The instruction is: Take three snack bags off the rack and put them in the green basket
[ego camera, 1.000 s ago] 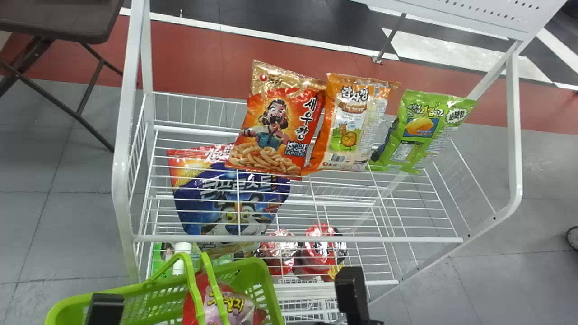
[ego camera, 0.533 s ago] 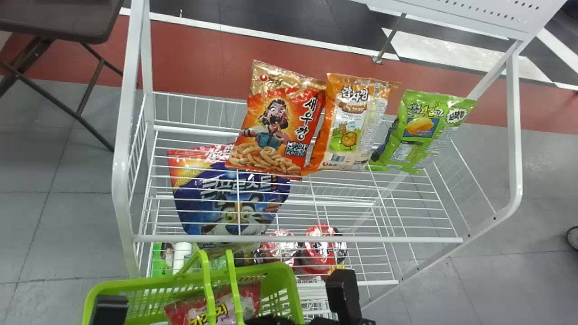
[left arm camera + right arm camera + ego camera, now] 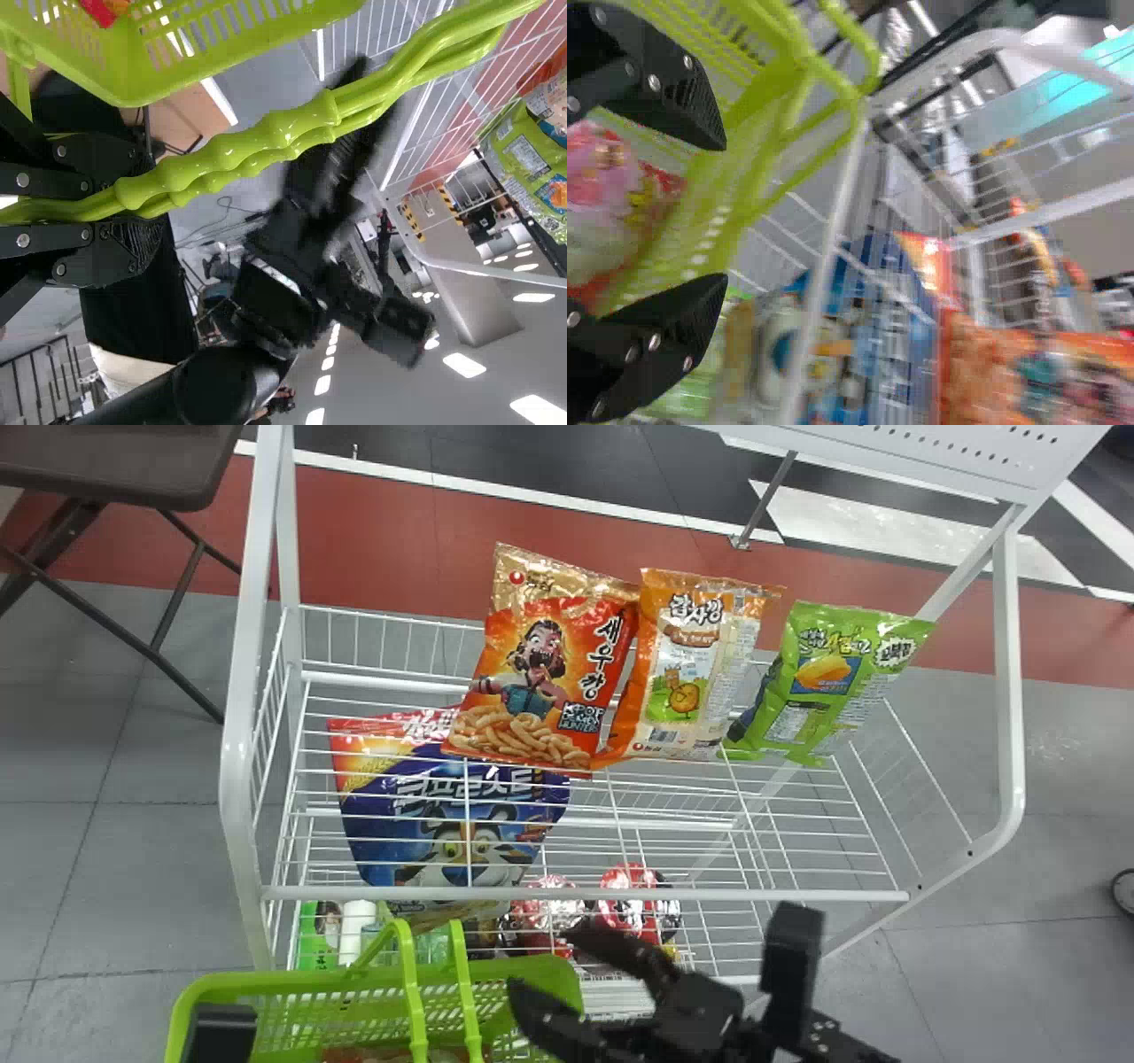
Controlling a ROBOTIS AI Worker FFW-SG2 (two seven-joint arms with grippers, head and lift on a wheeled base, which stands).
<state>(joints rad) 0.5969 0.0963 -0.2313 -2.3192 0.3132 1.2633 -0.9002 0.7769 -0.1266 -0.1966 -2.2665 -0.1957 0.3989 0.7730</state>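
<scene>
While the left gripper was closed firmly around the handles, the green basket hung in front of the rack, at seven o'clock in the head view. The right gripper was beside the basket's three o'clock end, its fingers well apart and nothing between them. A red-and-pink packet lay in the basket; whether others were under it could not be told.

By the look of it, one snack bag was in and the job was at the turn between that drop and the next pick. Taken from the right gripper, a red-orange bag stood on the rack at twelve o'clock, an orange-and-cream bag at one, and a green bag between one and two. A large blue bag showed through the wires at eleven.

The next move called for the open fingers to clear the basket's rim and handles, rise to the upper bags and straddle one squarely, with the basket kept steady.
</scene>
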